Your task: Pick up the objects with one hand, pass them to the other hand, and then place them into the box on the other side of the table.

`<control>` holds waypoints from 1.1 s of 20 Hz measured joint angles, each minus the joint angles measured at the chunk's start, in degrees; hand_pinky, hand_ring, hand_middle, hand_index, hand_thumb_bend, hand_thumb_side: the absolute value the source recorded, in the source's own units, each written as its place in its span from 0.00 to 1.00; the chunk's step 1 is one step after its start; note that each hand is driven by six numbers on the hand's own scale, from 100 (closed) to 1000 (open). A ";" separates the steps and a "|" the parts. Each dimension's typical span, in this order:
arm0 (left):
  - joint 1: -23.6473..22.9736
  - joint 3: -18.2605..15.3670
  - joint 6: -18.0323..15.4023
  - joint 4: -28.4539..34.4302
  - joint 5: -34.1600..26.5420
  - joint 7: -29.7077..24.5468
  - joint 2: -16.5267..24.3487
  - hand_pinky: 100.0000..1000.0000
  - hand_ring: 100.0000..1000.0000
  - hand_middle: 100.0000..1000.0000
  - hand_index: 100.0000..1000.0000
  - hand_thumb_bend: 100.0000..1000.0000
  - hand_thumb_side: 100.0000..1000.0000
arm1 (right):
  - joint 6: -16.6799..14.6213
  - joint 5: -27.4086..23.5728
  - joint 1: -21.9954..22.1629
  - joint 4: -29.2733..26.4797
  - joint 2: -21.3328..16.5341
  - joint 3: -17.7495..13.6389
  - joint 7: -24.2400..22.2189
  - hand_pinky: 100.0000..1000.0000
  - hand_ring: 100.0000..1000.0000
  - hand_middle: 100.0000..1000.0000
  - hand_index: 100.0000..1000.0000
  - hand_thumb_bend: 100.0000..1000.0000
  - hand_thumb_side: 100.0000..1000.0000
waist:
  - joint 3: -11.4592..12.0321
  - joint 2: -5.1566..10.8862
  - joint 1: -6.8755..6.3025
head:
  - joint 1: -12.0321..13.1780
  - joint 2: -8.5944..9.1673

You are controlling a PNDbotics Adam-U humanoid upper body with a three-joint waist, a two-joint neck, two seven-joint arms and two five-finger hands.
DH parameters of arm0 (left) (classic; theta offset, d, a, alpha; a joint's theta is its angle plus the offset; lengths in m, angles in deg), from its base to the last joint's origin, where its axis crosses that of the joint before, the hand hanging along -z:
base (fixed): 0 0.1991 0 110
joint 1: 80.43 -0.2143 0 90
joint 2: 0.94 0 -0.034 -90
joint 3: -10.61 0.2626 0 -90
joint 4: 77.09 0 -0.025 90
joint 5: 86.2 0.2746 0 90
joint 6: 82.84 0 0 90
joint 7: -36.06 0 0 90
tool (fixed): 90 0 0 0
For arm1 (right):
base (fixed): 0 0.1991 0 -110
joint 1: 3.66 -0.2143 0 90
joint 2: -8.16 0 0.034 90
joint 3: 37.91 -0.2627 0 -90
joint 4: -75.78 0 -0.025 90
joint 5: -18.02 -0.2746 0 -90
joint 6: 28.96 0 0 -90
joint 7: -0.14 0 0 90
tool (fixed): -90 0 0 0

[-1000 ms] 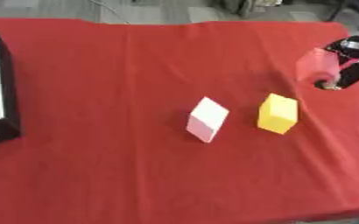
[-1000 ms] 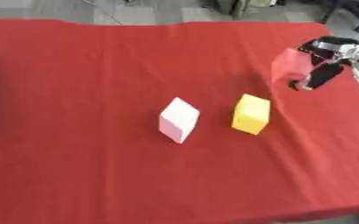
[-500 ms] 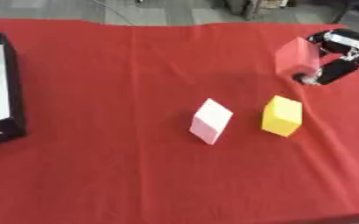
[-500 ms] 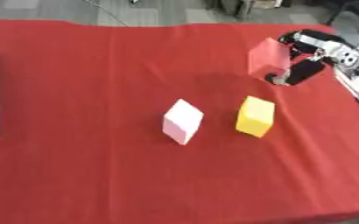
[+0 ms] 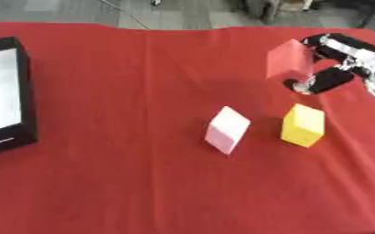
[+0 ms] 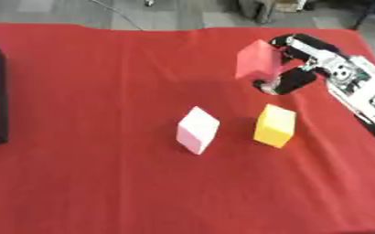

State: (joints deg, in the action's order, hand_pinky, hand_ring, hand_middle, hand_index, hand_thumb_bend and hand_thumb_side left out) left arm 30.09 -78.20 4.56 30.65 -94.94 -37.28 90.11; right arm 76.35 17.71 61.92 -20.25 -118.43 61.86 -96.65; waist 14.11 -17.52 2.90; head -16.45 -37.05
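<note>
My right hand [image 6: 296,68] comes in from the right and is shut on a red block [image 6: 257,60], held above the red tablecloth at the upper right. Its fingers wrap over the block's top and its thumb presses from below. On the cloth near the middle lie a pink block [image 5: 227,129] and, to its right, a yellow block [image 5: 303,124], both apart from the hand. A black box [image 5: 7,98] with a white inside stands at the table's left edge. My left hand shows in neither view.
The red cloth [image 5: 142,183] covers the whole table. Grey floor and dark furniture legs [image 5: 270,9] lie beyond the far edge. My right forearm [image 6: 363,96], white and black, runs along the right side.
My right hand has carried the red block leftward and a little higher over the table. The pink and yellow blocks have stayed in place; the camera has shifted slightly.
</note>
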 measured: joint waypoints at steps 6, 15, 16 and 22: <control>2.74 2.37 3.18 2.04 1.22 -2.16 4.61 0.77 0.56 0.76 0.77 0.23 0.68 | 3.00 -0.72 -2.22 -4.93 5.32 2.77 2.85 0.77 0.49 0.45 0.50 0.00 0.00 | 0.47 0.01 -0.64 | 0.78 0.01; 9.87 8.20 13.03 5.56 5.02 -6.69 13.99 0.77 0.56 0.73 0.74 0.24 0.57 | 7.10 3.09 -4.81 -8.99 13.95 5.97 6.80 0.76 0.47 0.44 0.50 0.00 0.00 | 0.81 0.17 -1.38 | 1.53 -0.07; 10.73 8.90 13.71 5.68 5.49 -7.31 14.93 0.77 0.56 0.73 0.74 0.24 0.56 | 7.49 3.29 -4.88 -9.27 14.89 6.32 7.36 0.76 0.47 0.44 0.50 0.00 0.00 | 0.83 0.19 -1.43 | 1.69 -0.07; 15.56 12.35 15.95 5.84 7.76 -10.67 18.39 0.75 0.55 0.73 0.74 0.23 0.55 | 9.75 3.78 -5.64 -10.29 19.34 8.64 10.28 0.76 0.46 0.44 0.50 0.00 0.03 | 0.87 0.39 -1.72 | 2.26 -0.26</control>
State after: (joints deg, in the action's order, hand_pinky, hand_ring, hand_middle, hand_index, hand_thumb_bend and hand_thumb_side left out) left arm 45.65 -65.84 20.51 36.49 -87.19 -47.95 108.50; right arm 86.10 21.49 56.28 -30.54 -99.10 70.50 -86.37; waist 14.98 -17.13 1.17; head -14.18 -37.32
